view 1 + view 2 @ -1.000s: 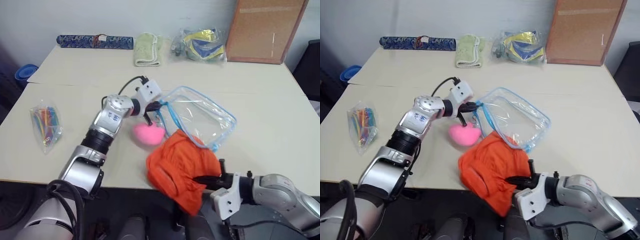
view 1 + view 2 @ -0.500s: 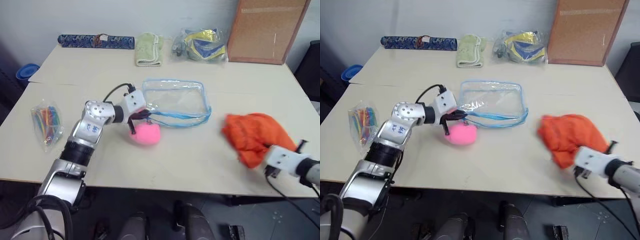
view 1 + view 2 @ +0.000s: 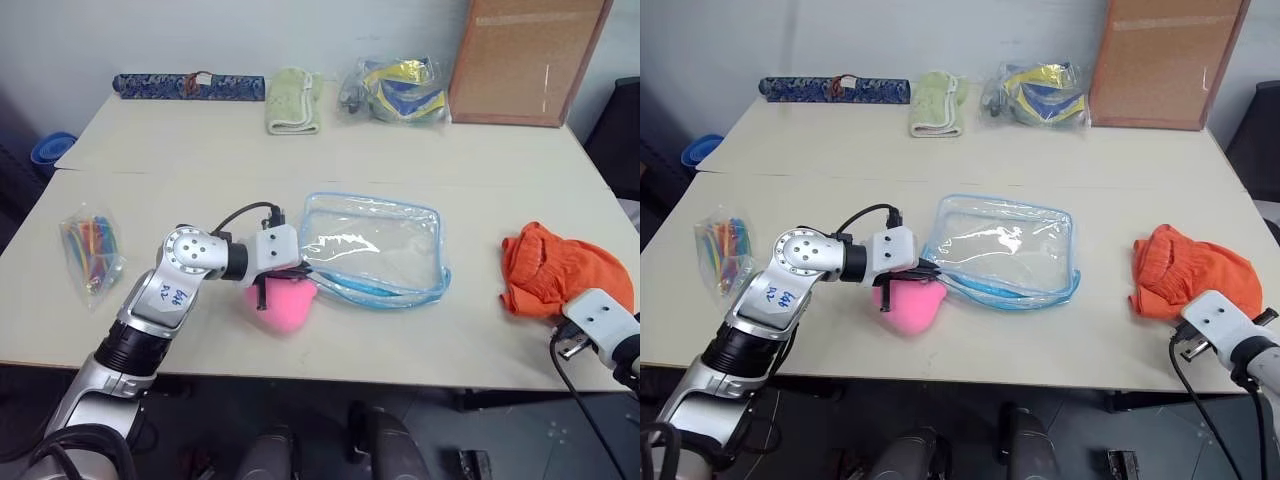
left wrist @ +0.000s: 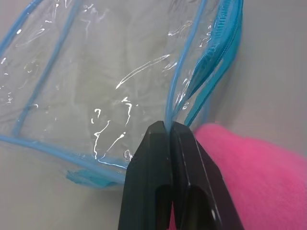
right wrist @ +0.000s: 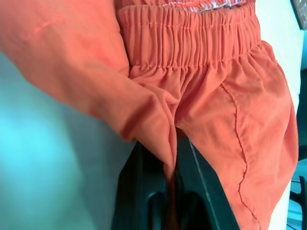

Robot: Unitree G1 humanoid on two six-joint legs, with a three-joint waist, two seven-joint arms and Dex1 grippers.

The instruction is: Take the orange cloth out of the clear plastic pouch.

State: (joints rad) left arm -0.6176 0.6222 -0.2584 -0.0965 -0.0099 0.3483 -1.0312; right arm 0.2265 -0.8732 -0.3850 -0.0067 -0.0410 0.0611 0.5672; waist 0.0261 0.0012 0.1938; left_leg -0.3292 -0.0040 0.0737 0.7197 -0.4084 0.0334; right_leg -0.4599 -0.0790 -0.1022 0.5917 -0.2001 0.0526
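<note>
Fingers of the left gripper [image 4: 169,128] pinch one clear plastic pouch [image 3: 375,245] at table centre, while the right gripper [image 5: 168,158], at four o'clock, clamps one orange cloth [image 3: 560,270].

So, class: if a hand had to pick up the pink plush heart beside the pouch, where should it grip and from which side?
Grip the pink heart across its rounded body, coming from above on the side toward the table's front edge. That side lies open, while the clear pouch borders its far side and the left hand, shut on the pouch's blue trim, sits over its top. It looks soft, so it would probably squash under a pinch.
</note>
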